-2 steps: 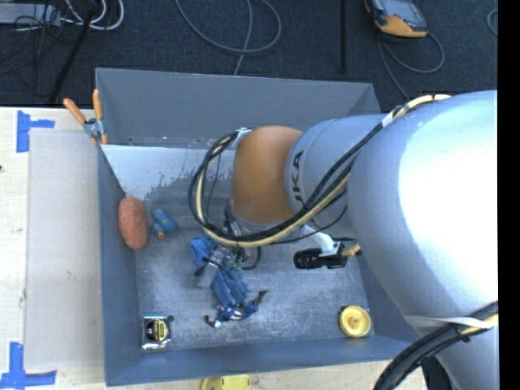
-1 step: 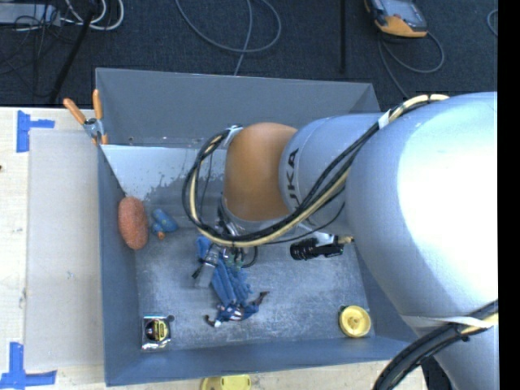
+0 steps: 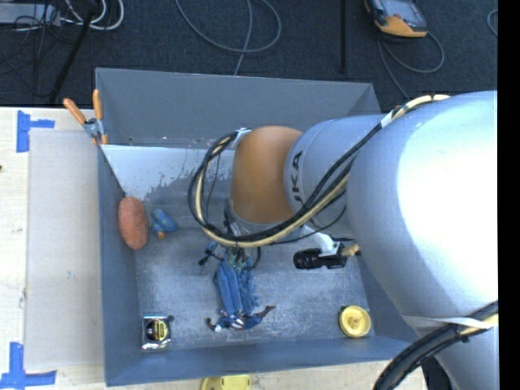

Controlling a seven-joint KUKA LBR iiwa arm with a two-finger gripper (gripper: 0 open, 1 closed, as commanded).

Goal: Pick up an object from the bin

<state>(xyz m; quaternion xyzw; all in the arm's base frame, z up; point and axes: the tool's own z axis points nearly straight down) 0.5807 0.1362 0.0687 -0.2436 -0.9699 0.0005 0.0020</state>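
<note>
My gripper (image 3: 228, 257) hangs low in the middle of the bin, mostly hidden under the arm's orange cover. Its dark tip sits right at the upper end of a blue toy figure, which lies lengthwise towards the bin's front wall. Whether the gripper touches the figure I cannot tell. A black stick-shaped thing with a white and yellow end (image 3: 322, 258) lies just to the gripper's right.
An orange-brown oval lump (image 3: 132, 222) and a small blue piece (image 3: 164, 222) lie by the left wall. A small tape measure (image 3: 157, 331) sits in the front left corner and a yellow round disc (image 3: 355, 321) at the front right. The arm covers the bin's right side.
</note>
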